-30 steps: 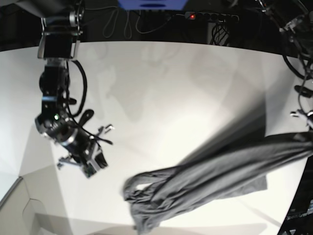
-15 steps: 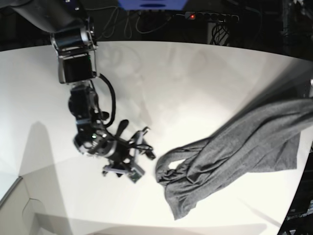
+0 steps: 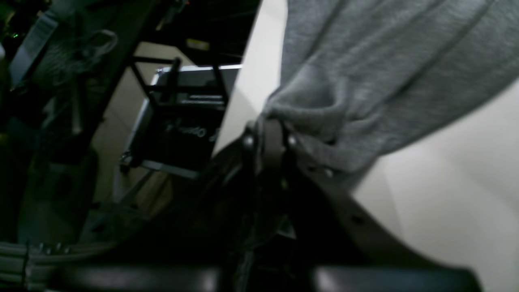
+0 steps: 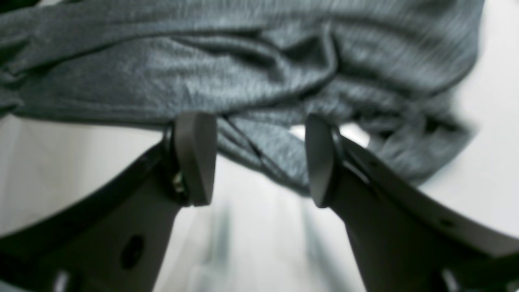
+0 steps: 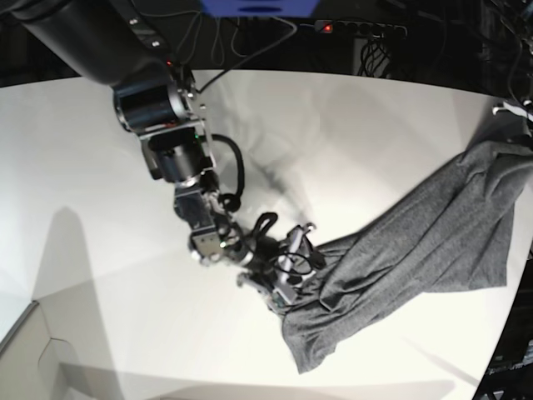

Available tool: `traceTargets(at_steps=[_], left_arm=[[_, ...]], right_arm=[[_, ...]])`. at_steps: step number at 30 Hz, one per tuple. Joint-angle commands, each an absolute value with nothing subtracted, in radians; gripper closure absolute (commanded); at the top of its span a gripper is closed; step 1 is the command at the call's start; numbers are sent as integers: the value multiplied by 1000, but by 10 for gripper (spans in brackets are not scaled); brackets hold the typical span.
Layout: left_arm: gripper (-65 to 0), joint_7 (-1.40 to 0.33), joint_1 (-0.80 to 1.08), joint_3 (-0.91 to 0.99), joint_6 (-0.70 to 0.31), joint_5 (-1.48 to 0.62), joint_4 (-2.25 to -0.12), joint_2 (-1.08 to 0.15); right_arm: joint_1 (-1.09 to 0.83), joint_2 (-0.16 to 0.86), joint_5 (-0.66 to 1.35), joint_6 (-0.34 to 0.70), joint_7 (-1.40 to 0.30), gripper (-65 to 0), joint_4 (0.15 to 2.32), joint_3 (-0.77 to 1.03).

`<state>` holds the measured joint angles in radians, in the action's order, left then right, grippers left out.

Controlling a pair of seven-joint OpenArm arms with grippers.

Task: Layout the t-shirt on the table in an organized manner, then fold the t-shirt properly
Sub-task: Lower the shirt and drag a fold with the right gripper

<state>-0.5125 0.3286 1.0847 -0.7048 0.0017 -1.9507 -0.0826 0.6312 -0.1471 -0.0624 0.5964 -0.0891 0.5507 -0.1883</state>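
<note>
Left gripper is clamping a bunch of shirt at the table's far right edge, holding that end up off the surface. Right gripper is sitting with jaws apart at the shirt's low, crumpled end near the table centre, nothing between the pads yet.

Risks as I'm reading it:
- Right pads are facing a multi-layer wad, not a single hem. Closing here is likely grabbing several layers, so the spread is coming out twisted.
- Cloth under the jaws looks thick and bunched; a shallow bite is probably slipping once tension builds.
- Left pinch looks small and is sitting past the table edge; a hard pull from the right could be yanking it free or dragging fabric off the side.
</note>
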Motion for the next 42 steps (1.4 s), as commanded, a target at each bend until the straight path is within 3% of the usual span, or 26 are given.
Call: traceTargets(at_steps=[1,4,9,19,25,32,35,40,42], left_arm=[[0,-486,332,1093,-694,-7,-1969,-99],[0,-484,334,1093,-694,-7,-1965,-102],[0,-484,338,1093,-696,-7,-1965,-104],[0,-483,338,1092,-696,-7,-1966,-104],[0,-483,338,1092,-696,-12,-1966,-104],[0,-483,335,1087,-696,-13,-1966,-104],[0,-483,335,1087,-696,-13,-1968,-104],[0,-483,335,1090,-696,-13,-1968,-104],[0,-483,334,1090,-696,-13,-1968,-104]], right_arm=[[682,-151,-45,556,-18,-354,516,-188],[702,-157,-45,466,107,-355,404,-189],[707,-157,-47,461,173,-355,321,-191],[705,-156,-61,460,12,-350,280,-213],[668,-120,-203,460,-42,-348,280,-303],[648,-101,-248,460,-39,-230,289,-297],[631,-99,-248,458,-56,-254,421,-295],[498,-74,-266,423,-105,-356,789,-328],[489,-74,-318,423,-102,-380,840,-392]])
